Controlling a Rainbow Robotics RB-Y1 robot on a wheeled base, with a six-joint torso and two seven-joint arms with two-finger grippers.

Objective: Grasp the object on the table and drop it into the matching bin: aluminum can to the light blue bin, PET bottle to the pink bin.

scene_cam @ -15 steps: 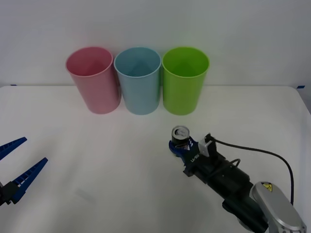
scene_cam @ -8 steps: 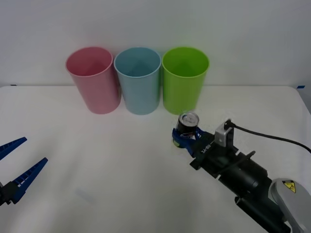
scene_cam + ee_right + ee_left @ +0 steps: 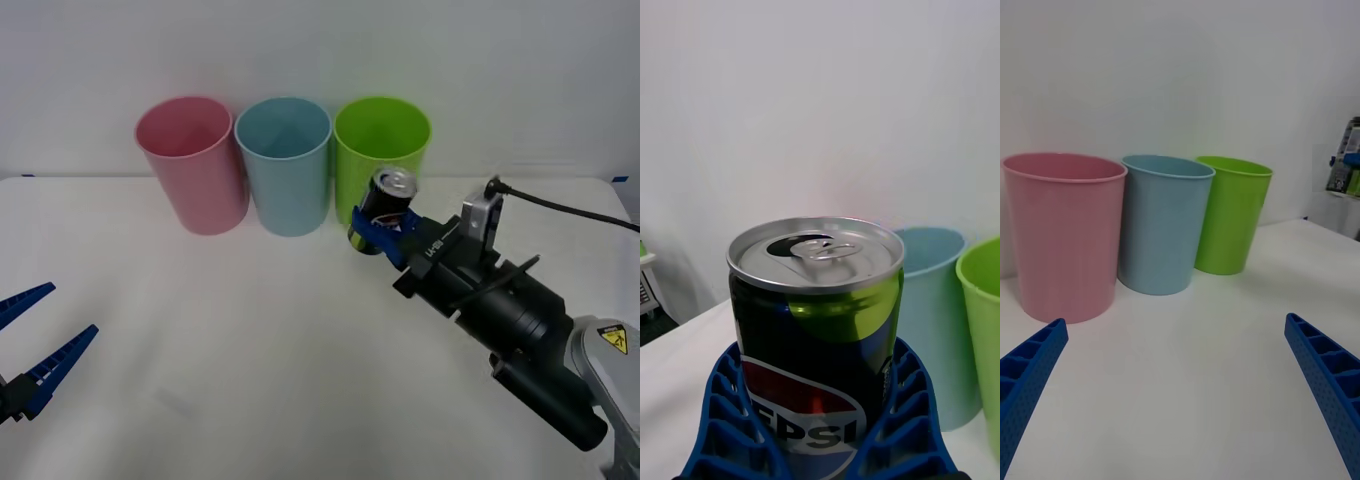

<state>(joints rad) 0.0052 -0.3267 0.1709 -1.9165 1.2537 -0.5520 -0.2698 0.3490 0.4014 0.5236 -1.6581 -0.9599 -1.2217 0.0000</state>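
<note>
since the earlier frames the right gripper has lifted the aluminum can off the table and carried it up and toward the row of bins. its blue ribbed fingers are clamped on the can's lower body, one on each side, with the silver top and pull tab standing clear above them. in the front view the can sits tilted slightly, directly in front of the green bin.

risk assessment:
- wrong bin. beyond the fingertips the nearest opening is the green bin; the light blue bin lies one place further toward the robot's left, and the pink bin beyond that. a release here would likely land in or against the green bin.
- rim contact. the three bins stand close together, and the can appears to ride near rim height. a sideways transfer without added lift could strike the green bin's rim and knock it over.
- slip. the grip is low on a smooth can, so a fast swing could tip it between the fingers.

the left gripper waits low at the robot's left with fingers spread wide apart, bins well ahead of it.

limits of view: the can's base and the finger contact faces are hidden; clearance between can and bins cannot be judged from these angles.
</note>
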